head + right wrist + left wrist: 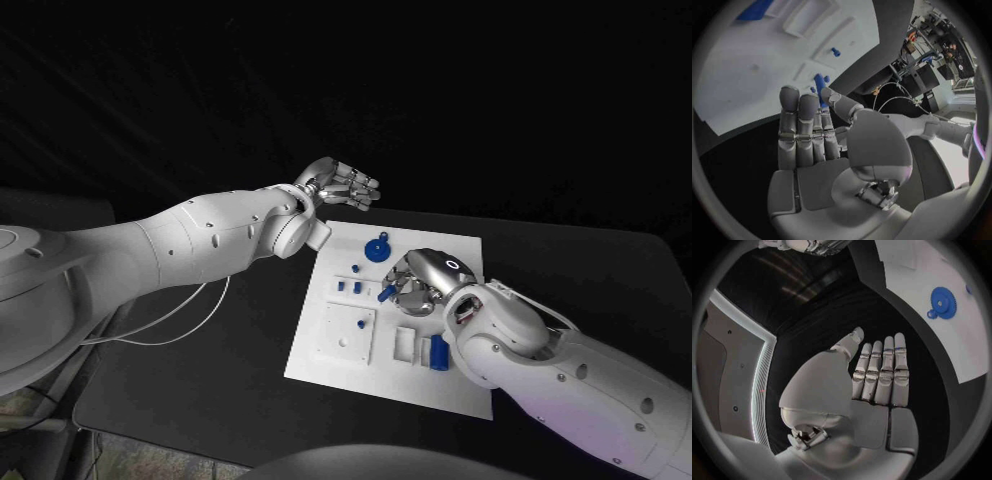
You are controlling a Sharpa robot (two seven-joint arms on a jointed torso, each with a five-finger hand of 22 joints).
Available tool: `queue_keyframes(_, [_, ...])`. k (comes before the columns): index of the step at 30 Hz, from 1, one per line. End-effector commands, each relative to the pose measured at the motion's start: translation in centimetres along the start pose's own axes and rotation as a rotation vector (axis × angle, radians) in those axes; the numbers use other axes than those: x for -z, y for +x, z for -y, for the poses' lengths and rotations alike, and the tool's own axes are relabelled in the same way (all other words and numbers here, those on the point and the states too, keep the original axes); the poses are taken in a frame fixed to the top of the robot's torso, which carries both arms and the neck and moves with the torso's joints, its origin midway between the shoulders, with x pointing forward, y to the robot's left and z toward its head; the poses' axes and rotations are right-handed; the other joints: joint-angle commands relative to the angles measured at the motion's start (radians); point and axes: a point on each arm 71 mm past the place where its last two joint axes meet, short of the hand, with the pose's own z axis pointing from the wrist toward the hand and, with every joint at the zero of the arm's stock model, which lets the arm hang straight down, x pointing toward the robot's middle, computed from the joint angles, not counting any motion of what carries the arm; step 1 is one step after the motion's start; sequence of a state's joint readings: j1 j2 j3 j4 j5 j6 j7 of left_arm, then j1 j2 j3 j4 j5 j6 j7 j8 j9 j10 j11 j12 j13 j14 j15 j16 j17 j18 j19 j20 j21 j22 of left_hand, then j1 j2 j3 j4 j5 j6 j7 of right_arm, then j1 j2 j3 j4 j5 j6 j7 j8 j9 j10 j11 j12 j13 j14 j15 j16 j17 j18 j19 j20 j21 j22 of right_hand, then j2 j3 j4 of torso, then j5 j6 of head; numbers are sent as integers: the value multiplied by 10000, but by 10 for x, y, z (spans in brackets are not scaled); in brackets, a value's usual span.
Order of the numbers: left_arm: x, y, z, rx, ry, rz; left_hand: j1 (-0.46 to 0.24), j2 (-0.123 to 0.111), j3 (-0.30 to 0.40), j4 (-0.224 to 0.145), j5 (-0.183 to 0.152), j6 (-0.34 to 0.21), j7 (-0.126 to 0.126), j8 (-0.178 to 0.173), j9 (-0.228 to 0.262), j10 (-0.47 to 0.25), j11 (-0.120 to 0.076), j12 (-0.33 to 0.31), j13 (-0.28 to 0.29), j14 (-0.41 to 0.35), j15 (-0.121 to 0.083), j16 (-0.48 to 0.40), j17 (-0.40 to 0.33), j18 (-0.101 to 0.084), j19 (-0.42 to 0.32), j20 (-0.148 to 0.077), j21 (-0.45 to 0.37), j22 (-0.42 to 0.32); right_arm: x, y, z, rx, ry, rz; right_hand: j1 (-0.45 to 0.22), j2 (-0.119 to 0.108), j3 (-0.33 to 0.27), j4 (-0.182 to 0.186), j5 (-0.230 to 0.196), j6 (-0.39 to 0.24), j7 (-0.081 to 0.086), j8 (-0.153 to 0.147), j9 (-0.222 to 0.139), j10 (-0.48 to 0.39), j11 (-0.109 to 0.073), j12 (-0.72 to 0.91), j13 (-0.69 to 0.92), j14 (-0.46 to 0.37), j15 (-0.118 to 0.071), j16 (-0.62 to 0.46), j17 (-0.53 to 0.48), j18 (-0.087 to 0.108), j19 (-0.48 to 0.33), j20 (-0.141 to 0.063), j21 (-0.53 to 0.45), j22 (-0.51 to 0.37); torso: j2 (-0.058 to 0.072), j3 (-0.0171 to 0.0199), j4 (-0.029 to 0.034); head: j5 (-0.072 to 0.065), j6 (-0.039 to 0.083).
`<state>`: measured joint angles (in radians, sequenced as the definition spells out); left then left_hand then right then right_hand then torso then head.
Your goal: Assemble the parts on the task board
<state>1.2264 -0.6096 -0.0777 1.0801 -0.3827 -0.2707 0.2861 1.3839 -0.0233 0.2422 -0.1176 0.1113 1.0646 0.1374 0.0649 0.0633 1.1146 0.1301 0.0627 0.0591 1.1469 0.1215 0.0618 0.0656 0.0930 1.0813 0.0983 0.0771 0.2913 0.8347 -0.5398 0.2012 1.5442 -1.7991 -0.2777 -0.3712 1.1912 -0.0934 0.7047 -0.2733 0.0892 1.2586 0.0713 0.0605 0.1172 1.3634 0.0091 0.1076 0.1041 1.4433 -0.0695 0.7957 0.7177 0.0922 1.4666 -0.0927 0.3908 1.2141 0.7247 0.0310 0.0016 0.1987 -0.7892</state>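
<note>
- Step in hand (a judgement): the right hand (423, 282) carries a small blue peg (387, 293) toward its seat on the board (418, 385). To do this well, line the peg up squarely over its hole before lowering, keep it from tilting in the grip, and press only once the tip has found the opening; which hole is meant cannot be told.
- Right hand: over the middle of the board, palm turned down. In the right wrist view its long fingers (798, 125) lie straight and pressed side by side, and the thumb comes across to their tips, where the blue peg (821, 85) is pinched.
- Left hand (339, 186): raised over the black table (216, 390) just past the board's far corner, apart from every part. In the left wrist view the fingers (882, 370) are straight and close together, thumb lying alongside, nothing held (the head view shows them more curled; the exact bend is hard to tell).
- Blue gear (378, 248): lies flat near the board's far edge, between the 2 hands, untouched.
- Blue block (437, 350): rests on the near part of the board, beside the right forearm.
- 4 small blue pegs (348, 287): stand in the board to the left of the right hand.
</note>
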Motion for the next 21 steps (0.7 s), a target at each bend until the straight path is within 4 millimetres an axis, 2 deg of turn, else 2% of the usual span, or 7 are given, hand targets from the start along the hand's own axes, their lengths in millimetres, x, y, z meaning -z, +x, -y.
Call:
queue_keyframes(1, [-2,3,-1,61,66,-14,-24,46,7,30,-5,73,-15,-26,-4,-36,18,-42,-10,-45,-9,-8,0,102,-52,34,-16,14,-2,6,-14,523,-695,108,33,17,-65,6,39,87,-6,36,431,26,3,-53,8,15,-70,-57,13,193,378,-73,50,19,-54,-10,32,112,-37])
queue_keyframes(6, [-6,6,-3,64,2,16,-34,57,14,40,-1,78,-15,-24,-4,-29,14,-42,-10,-40,-10,-9,0,101,-51,31,-16,19,-5,19,-40,586,-1296,26,57,38,-79,7,-67,87,-5,36,427,26,2,-55,3,16,-69,-60,16,198,379,-70,23,15,-77,-26,35,186,-35])
queue_keyframes(8, [-7,7,-4,73,-19,-10,-45,56,10,47,-3,79,-13,-25,-4,-30,16,-42,-10,-42,-9,-10,0,98,-53,33,-18,20,-5,24,-46,630,-1438,-28,57,38,-79,7,-67,87,-5,36,427,26,2,-55,3,16,-69,-60,16,198,379,-70,23,15,-95,-45,28,223,-32])
queue_keyframes(16, [-11,15,-9,-42,-230,-33,-193,-9,-82,225,-12,60,-34,-25,-4,-42,16,-39,-7,-42,3,-8,4,92,-14,68,-63,-94,-3,45,-57,958,-1601,-359,86,43,-41,9,-176,80,-2,35,418,26,7,-59,-6,20,-69,-64,18,203,386,-70,14,14,-174,-91,43,290,-10])
queue_keyframes(21, [-12,19,-11,-64,-286,-62,-192,-9,-82,227,-12,60,-34,-25,-4,-41,16,-39,-7,-42,3,-8,4,92,-12,68,-63,-101,-1,55,-61,1208,-1697,-475,83,30,-29,7,-154,80,-1,35,414,27,9,-59,-8,18,-67,-65,19,205,385,-69,5,10,-201,-90,53,354,-51])
